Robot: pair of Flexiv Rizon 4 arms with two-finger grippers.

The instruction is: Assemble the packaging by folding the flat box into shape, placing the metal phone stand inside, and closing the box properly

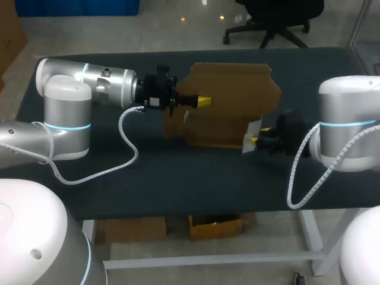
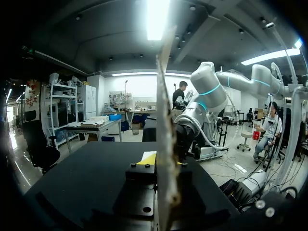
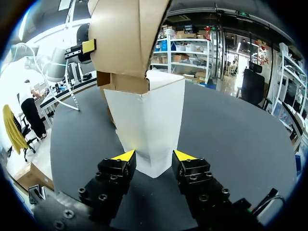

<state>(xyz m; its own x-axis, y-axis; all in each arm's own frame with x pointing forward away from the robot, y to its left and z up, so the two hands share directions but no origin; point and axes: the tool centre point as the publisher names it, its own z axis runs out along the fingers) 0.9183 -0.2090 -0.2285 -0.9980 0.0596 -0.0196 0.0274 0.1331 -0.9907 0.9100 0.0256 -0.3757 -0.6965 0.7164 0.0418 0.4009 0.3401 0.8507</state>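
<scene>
Folding step, box not yet formed. The cardboard box (image 1: 231,95) is half-open above the bench (image 1: 178,172), brown panels spread out. The left pincer (image 1: 202,101) is clenched on a panel, which runs edge-on through it in the left wrist view. The right pincer (image 3: 155,155) straddles the white flap (image 3: 149,120) at the box's near corner; grip cannot be told. No phone stand is in sight. Next, probably: left holds firm while right swings the flap to square the walls.
</scene>
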